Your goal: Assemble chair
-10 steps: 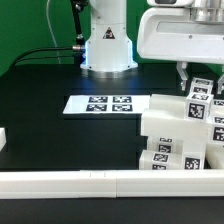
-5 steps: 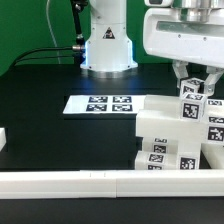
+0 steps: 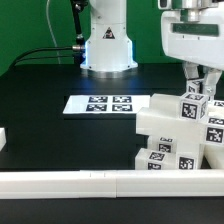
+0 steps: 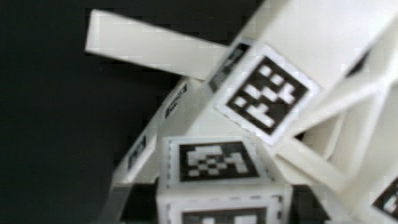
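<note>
My fingers: my gripper (image 3: 200,82) was down at the upper back of the chair (image 3: 180,135), at the exterior view's right. The fingers sat either side of a tagged white part (image 3: 196,105), partly closed. It looked like a grip on that part, but neither view showed the pads meeting plastic, so I could not tell for certain.

Chair position: the half-built stack of chunky white pieces stood on the black table (image 3: 60,135), hard against the long white rail (image 3: 90,182) at the front edge and partly cut off by the frame.

Wrist view: tagged white slabs (image 4: 267,95) filled it at steep angles — too close to sort which piece was which.

Risk: the stack looked loosely joined. As I judged it, a sideways pull or twist from me could have tipped it, or lifted one piece and left its pegs half-seated.

Cause: an off-centre hold on a tilted part, or pressing down before the pegs lined up.

Surroundings: the marker board (image 3: 100,104) lay flat, well apart toward the exterior view's left. The arm base (image 3: 107,45) stood behind it.

In the way: only the rail in front — it left no room to slide the chair forward.
</note>
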Action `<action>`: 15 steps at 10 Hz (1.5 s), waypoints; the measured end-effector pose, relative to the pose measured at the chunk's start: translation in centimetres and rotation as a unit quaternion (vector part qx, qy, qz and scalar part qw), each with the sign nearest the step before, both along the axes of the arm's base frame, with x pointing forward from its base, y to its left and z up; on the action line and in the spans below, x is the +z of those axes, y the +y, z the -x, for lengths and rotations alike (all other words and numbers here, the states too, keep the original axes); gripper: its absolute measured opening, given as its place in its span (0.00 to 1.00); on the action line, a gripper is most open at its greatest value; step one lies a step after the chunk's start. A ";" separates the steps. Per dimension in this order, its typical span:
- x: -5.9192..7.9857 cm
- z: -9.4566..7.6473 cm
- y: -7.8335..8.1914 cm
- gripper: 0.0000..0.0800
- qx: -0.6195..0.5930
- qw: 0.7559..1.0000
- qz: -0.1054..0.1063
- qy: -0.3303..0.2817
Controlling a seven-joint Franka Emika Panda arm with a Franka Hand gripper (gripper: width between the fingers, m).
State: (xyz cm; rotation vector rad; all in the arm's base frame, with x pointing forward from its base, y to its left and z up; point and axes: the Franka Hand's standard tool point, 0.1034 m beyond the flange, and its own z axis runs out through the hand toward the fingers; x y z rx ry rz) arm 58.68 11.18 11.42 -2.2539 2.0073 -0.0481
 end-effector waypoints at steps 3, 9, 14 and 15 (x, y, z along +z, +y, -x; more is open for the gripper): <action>0.0 0.1 -0.2 0.35 -0.142 0.989 -0.037 0.005; 0.0 -0.1 0.1 0.71 -0.040 0.999 -0.028 -0.007; 0.1 -0.2 0.0 0.81 0.174 0.984 0.001 -0.022; 0.1 -0.2 0.0 0.81 0.213 0.977 0.006 -0.025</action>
